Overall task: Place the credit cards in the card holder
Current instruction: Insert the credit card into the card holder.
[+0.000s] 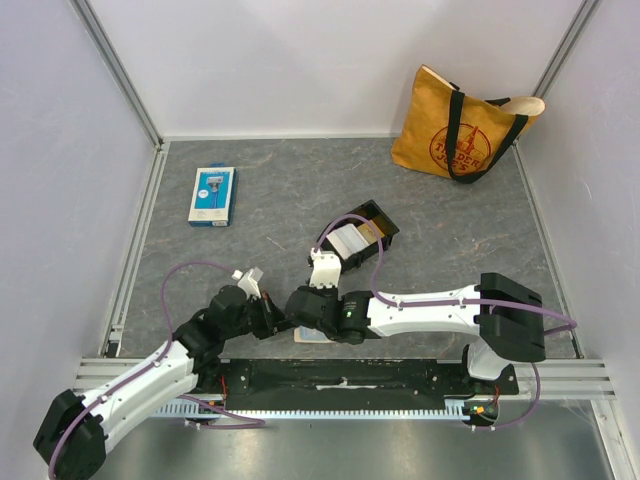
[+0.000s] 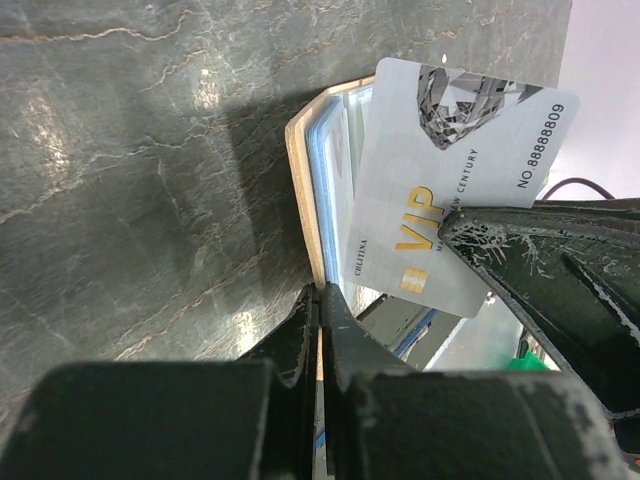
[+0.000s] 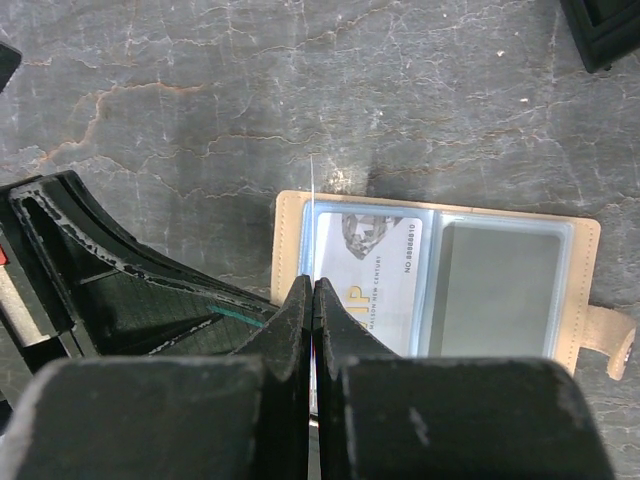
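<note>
**Over the holder's tabless end, a card on edge**

At the near middle of the surface (image 1: 300,200) the card holder (image 3: 585,290) lies open and flat. Its long axis runs across the right wrist view, with the tab at one end. The right fingers (image 3: 285,340) are pressed fully together on a white card (image 2: 455,170), gripping it by one edge. The card stands upright, at right angles to the holder's face, over the end away from the tab. The left fingers (image 2: 298,335) are also closed tight, tips touching the holder's tabless end (whether they pinch a pocket leaf I cannot tell). Both arms are about equally close, but only the right carries the card. I judge it must tip flat and then slide lengthwise into that end pocket.
</note>
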### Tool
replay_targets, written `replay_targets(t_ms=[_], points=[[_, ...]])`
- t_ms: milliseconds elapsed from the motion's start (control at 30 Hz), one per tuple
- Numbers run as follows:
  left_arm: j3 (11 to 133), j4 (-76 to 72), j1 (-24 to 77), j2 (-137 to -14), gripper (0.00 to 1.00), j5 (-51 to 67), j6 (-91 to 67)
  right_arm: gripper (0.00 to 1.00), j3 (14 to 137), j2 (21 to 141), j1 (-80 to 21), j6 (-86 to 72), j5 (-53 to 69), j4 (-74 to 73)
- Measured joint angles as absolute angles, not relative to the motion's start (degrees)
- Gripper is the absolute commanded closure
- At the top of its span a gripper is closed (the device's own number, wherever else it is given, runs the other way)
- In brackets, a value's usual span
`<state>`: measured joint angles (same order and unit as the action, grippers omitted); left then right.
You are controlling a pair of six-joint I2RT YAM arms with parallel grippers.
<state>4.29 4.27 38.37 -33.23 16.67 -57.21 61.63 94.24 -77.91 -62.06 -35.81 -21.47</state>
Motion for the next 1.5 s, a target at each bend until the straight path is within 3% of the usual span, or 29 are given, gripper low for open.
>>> replay_targets(t_ms=[700, 1500], points=[[4.3, 4.7, 38.4, -32.6, 0.98, 16.6, -57.2, 1.0, 64.1, 96.4, -77.9, -60.6, -36.1, -22.3], [4.3, 4.7, 38.4, -31.9, 0.98, 16.7, -57.2, 1.0, 78.0, 104.4, -83.1, -59.3, -47.0, -44.7]])
